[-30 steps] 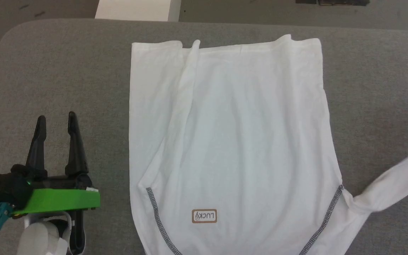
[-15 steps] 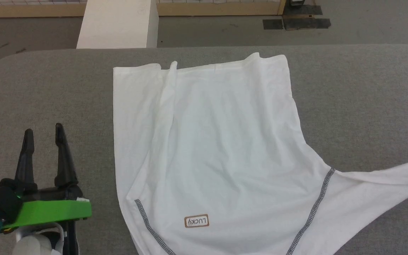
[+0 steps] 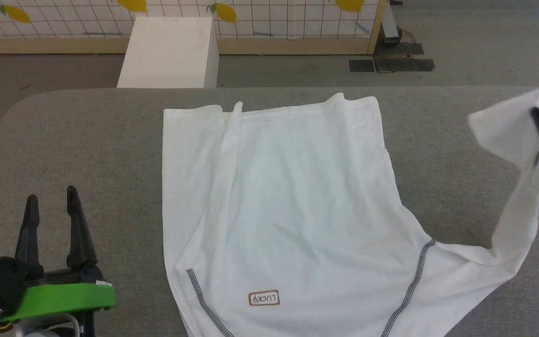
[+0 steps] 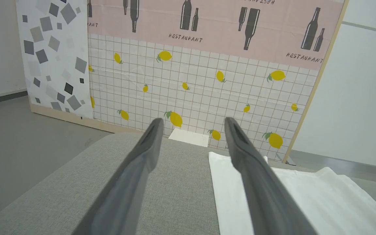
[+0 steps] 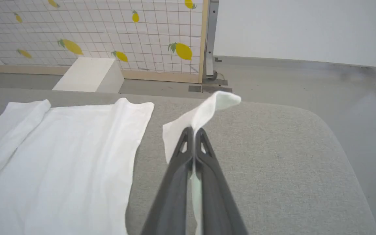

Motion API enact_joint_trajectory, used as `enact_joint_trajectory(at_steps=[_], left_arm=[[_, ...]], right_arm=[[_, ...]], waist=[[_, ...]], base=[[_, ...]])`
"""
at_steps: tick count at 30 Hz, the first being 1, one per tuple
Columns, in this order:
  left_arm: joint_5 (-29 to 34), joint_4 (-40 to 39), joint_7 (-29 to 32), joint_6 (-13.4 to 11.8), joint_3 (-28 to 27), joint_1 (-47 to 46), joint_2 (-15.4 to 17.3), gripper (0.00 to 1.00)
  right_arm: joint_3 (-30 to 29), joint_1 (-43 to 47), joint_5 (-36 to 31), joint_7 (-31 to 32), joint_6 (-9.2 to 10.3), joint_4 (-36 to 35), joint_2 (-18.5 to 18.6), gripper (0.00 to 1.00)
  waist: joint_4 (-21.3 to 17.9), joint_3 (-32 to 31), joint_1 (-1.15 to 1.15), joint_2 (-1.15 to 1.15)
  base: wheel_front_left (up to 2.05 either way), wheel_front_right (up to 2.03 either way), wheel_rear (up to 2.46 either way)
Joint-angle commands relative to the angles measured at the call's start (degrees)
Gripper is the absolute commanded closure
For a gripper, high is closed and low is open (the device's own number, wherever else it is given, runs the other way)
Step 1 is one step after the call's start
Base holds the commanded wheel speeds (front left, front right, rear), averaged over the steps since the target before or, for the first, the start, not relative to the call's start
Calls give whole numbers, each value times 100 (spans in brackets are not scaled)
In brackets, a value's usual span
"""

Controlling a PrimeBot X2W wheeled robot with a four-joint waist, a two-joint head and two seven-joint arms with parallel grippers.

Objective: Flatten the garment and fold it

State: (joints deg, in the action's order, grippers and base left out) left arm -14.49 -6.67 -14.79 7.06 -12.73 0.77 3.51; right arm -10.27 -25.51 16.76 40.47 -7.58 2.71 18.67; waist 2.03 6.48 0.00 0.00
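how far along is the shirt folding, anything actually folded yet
Done: the shirt lies mostly flat on the grey table, its left side apparently turned inward. In hand: the right gripper is shut on the sleeve, holding it above the table. To do: laying that sleeve across, then folding the body; the left gripper sits open beside it.

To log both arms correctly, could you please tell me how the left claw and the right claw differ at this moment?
The left claw is open and holds nothing; the right claw is shut on the sleeve of the garment. The left claw is over the bare grey table beside the garment; the right claw holds the sleeve raised off the table at the right. Both have two long dark fingers.
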Motion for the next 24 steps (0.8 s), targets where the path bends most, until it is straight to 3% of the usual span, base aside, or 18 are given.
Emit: enact_joint_trajectory(at_steps=[1, 7, 11, 18, 23, 24], left_arm=[[104, -25, -20, 34, -11, 89, -32, 0], [113, -29, -20, 35, 41, 155, -44, 0], [110, -24, -20, 35, 54, 166, -48, 0], [104, 33, -20, 37, 124, 183, -51, 0], [59, 98, -20, 38, 224, 149, -54, 0], [49, 113, -20, 38, 238, 142, -54, 0]], right_arm=[[298, 107, 211, 106, 9, -263, -136, 100], [1735, 263, 717, 596, 9, -1171, -505, 100], [2576, 192, 949, 662, 9, -1292, -675, 100], [3855, 25, 1224, 412, 9, -529, -1113, 100], [4772, -87, 1136, 279, 9, 327, -1141, 100], [4940, -96, 1168, 280, 9, 451, -1137, 87]], waist=[[78, -148, 0, 0], [256, -294, 0, 0], [379, -323, 0, 0], [597, -337, 0, 0], [750, -267, 0, 0], [769, -258, 0, 0]], base=[[0, 0, 0], [0, 0, 0], [0, 0, 0], [0, 0, 0], [0, 0, 0], [0, 0, 0]])
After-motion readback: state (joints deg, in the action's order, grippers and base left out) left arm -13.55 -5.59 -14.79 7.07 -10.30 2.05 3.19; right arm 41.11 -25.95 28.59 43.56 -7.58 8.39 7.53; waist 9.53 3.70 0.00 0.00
